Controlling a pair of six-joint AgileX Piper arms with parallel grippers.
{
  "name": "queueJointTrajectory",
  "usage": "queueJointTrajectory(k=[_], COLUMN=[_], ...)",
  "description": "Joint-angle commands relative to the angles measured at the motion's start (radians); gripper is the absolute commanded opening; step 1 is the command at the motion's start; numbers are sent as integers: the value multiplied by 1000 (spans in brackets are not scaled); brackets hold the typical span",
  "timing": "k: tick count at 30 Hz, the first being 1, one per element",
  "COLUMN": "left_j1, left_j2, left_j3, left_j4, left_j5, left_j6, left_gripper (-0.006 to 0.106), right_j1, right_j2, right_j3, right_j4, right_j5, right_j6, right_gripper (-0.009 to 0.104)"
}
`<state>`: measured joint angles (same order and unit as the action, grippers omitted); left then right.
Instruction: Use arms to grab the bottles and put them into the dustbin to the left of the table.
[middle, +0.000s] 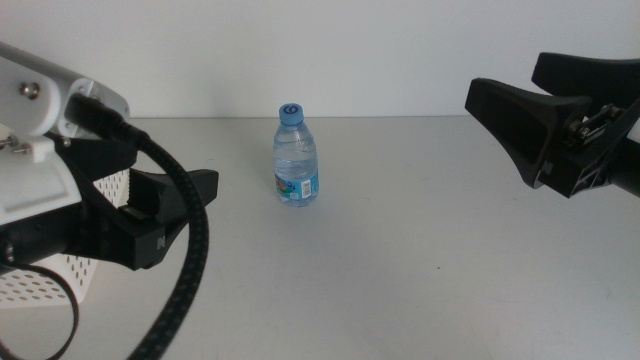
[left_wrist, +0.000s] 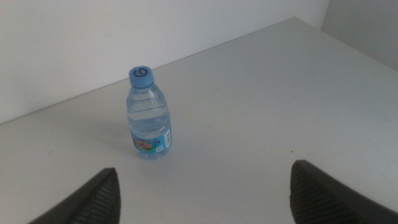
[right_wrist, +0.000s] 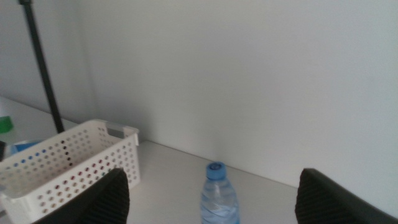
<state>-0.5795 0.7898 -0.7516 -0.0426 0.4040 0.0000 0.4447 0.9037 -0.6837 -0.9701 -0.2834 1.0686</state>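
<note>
Looks like a lab or test bench: bare white wall (right_wrist: 249, 74), plain grey-white table (middle: 420, 260), black stand pole (right_wrist: 42, 68) beside perforated white dustbin (right_wrist: 68, 168), two robot arms over table.

The water bottle (middle: 296, 157) stands on the table (middle: 420, 270), dustbin (middle: 75, 275) at left.

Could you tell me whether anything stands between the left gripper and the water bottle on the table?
Nothing visible does: bare table lies between the open left gripper and the upright water bottle.
</note>
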Motion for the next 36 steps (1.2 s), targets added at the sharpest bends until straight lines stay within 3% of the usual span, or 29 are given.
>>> queueJointTrajectory(k=[1, 6, 10, 14, 25, 30, 36], left_j1=[-7, -7, -7, -7, -7, -4, 99], left_j2=[-4, -4, -4, -4, -4, 1, 68], left_j3=[-30, -30, -30, -30, -30, -30, -77], left_j4=[-3, -3, -3, -3, -3, 12, 69], left_j5=[-72, -72, -72, -72, -72, -190, -308], left_j6=[-14, -14, -14, -14, -14, -17, -24], left_gripper=[93, 93, 93, 93, 93, 93, 93], right_j1=[40, 177, 203, 203, 203, 203, 203], right_j2=[-22, -22, -22, -22, -21, -21, -20], right_j3=[-24, -112, -222, -293, -296, -296, -296], right_j4=[197, 540, 826, 997, 1021, 1021, 1021], right_j5=[109, 463, 636, 742, 737, 737, 738], right_j6=[-170, -605, -930, -1110, -1144, -1144, -1144], right_gripper=[88, 86, 86, 86, 86, 86, 86])
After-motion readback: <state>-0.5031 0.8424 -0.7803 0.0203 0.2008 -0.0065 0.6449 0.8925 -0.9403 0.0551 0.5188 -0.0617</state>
